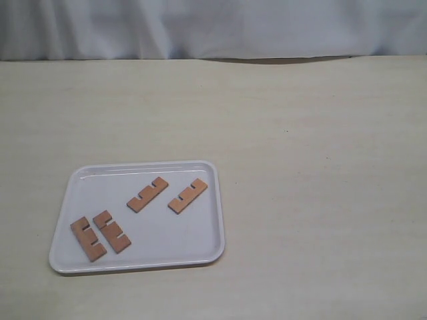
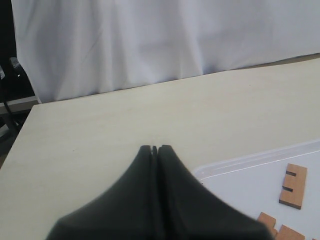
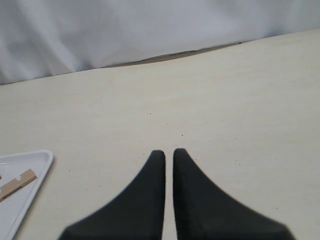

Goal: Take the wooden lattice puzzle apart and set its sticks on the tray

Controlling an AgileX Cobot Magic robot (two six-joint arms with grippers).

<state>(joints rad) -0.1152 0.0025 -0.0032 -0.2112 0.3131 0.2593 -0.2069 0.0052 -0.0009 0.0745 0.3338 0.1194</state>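
The white tray (image 1: 143,165) lies at the front left of the table. Several reddish-brown notched sticks lie flat and apart on it: two side by side at its front left (image 1: 88,239) (image 1: 111,231), and two farther back (image 1: 147,195) (image 1: 187,195). No assembled lattice puzzle is in view. Neither gripper shows in the exterior view. My left gripper (image 2: 155,148) is shut and empty above the table beside the tray's corner (image 2: 210,170), with a stick (image 2: 293,186) nearby. My right gripper (image 3: 169,152) is shut to a thin slit, empty, over bare table; the tray's edge (image 3: 42,167) and a stick (image 3: 17,182) lie off to one side.
The pale wooden table (image 1: 307,200) stretches wide to the right of and behind the tray. A white cloth backdrop (image 1: 213,27) hangs along its far edge.
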